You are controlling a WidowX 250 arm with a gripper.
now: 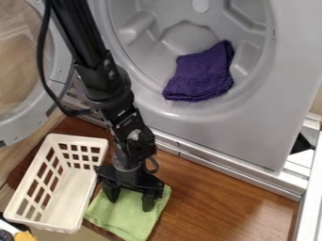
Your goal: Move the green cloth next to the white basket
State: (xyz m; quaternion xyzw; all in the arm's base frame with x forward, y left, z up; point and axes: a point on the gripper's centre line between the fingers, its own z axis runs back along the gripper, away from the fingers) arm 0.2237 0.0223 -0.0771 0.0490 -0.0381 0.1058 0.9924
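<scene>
The black gripper (pixel 131 199) hangs over the upper part of the green cloth (pixel 127 219), its two fingers apart with cloth visible between and below them. That cloth lies fairly flat at the lower left of the wooden surface. Just to its left stands the white basket (pixel 67 192), with slatted openings in its walls and nothing inside. The cloth's left edge is right beside the basket's lower right side; whether they touch I cannot tell. The cloth's top edge is partly covered by the gripper.
A purple cloth (pixel 200 74) lies in the grey drum of a toy washing machine (pixel 252 127) behind the surface. Its round door (pixel 60 77) hangs at the upper left. Brown wooden surface (pixel 220 202) extends to the right of the green cloth. Small objects, one orange (pixel 25 236), show at the lower left corner.
</scene>
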